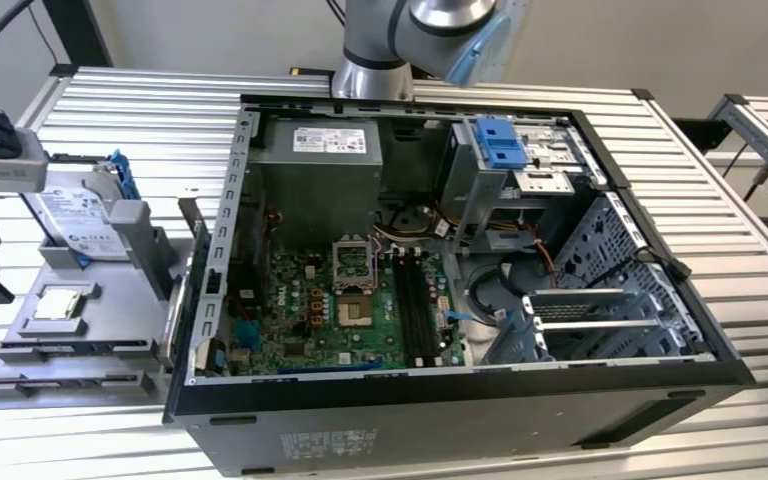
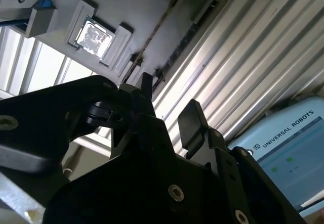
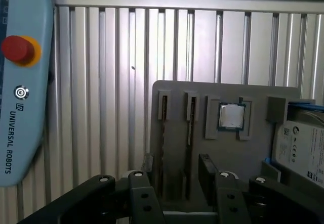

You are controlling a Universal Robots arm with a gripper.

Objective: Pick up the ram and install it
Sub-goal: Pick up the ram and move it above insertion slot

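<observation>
Gripper point(image 3: 176, 171) released: fingers point(image 3: 205, 169) spread, nothing in them. Just beyond, the ram point(image 3: 163, 143) stands on edge in a tray point(image 3: 228, 158) slot, seen through the finger gap; no contact visible. Its long axis runs parallel to the table point(image 3: 101, 82) slats, with one end toward the gripper. In the exterior view the other end points toward the case point(image 1: 464, 395). Second stick point(image 3: 190, 120) in the neighbouring slot. CPU point(image 3: 231, 116) and drive point(image 3: 301, 145) sit further along the tray. Pendant point(image 3: 23, 107) lies off to the side.
</observation>
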